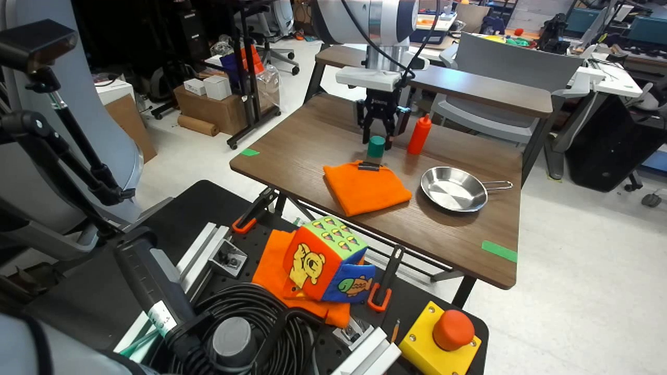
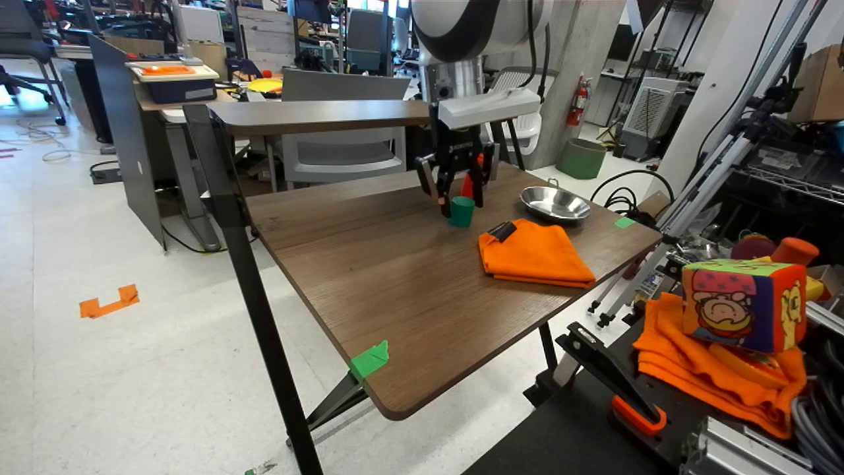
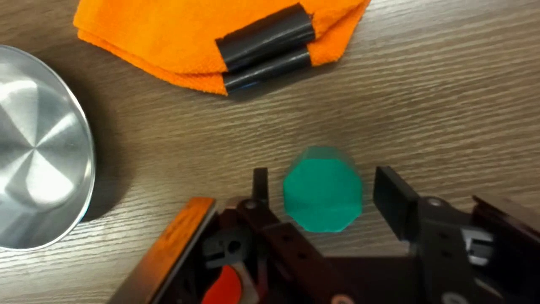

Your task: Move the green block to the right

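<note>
The green block [image 1: 376, 148] is a small, dark-green, many-sided piece. It stands upright on the brown table behind the orange cloth, and it also shows in an exterior view [image 2: 461, 214]. In the wrist view the green block [image 3: 323, 195] sits between the two fingers, with a gap on each side. My gripper [image 1: 377, 140] is low over the table with its fingertips around the upper part of the block. It also shows in an exterior view [image 2: 462, 203]. In the wrist view the gripper [image 3: 325, 194] is open and holds nothing.
A folded orange cloth [image 1: 367, 190] with a black clip [image 1: 369, 166] lies close in front of the block. A red squeeze bottle [image 1: 419, 136] stands beside the gripper. A metal pan [image 1: 453, 188] lies farther along the table. Green tape strips [image 1: 499, 251] mark the table's edge.
</note>
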### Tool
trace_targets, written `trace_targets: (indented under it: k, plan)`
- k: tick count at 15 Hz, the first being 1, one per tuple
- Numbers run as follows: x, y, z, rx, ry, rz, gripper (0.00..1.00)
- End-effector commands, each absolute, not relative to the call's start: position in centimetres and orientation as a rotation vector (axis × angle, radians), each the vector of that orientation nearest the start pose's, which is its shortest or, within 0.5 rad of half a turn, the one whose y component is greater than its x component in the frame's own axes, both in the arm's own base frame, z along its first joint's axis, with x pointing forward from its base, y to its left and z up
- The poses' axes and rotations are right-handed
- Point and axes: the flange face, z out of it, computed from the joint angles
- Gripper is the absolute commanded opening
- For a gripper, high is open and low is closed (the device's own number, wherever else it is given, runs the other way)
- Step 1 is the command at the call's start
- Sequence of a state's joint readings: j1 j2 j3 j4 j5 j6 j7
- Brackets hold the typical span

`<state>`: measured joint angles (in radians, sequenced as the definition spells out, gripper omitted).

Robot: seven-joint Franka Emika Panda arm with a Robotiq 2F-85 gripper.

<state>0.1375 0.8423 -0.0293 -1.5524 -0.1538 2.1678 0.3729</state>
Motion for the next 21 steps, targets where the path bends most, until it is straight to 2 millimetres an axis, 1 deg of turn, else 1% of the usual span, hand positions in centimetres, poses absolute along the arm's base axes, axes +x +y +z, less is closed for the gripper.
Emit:
trace_targets:
  k: [1, 3, 4, 5, 6, 8, 9, 11, 13, 14, 15, 16, 17, 18, 19, 20, 21]
  plan:
    - [67.7, 7.3, 13.1, -3.324, 0.344, 0.351, 0.34]
    - [67.5, 7.5, 14.6, -3.316, 0.352, 0.336, 0.19]
    - [66.9, 7.7, 16.3, -3.308, 0.322, 0.300, 0.18]
    - [66.6, 8.0, 17.4, -3.307, 0.295, 0.279, 0.18]
    - [66.0, 8.3, 19.8, -3.295, 0.245, 0.246, 0.18]
    - [65.3, 8.3, 23.7, -3.266, 0.190, 0.168, 0.18]
    - [65.1, 7.9, 25.8, -3.243, 0.184, 0.127, 0.18]
    - [64.8, 6.3, 30.5, -3.187, 0.239, 0.041, 0.18]
    - [64.9, 2.9, 35.0, -3.125, 0.343, -0.015, 0.18]
    - [65.0, 0.7, 36.8, -3.098, 0.382, -0.015, 0.18]
    - [65.3, -1.6, 38.1, -3.073, 0.433, -0.021, 0.18]
    - [65.6, -4.2, 39.0, -3.051, 0.491, -0.015, 0.18]
    - [65.8, -6.6, 39.3, -3.028, 0.543, -0.006, 0.18]
    - [66.3, -9.2, 39.2, -3.016, 0.615, 0.004, 0.18]
    - [66.6, -11.2, 38.8, -3.000, 0.662, 0.013, 0.18]
    - [67.0, -13.3, 38.0, -3.000, 0.710, 0.028, 0.18]
    - [67.4, -14.9, 36.9, -3.000, 0.752, 0.038, 0.18]
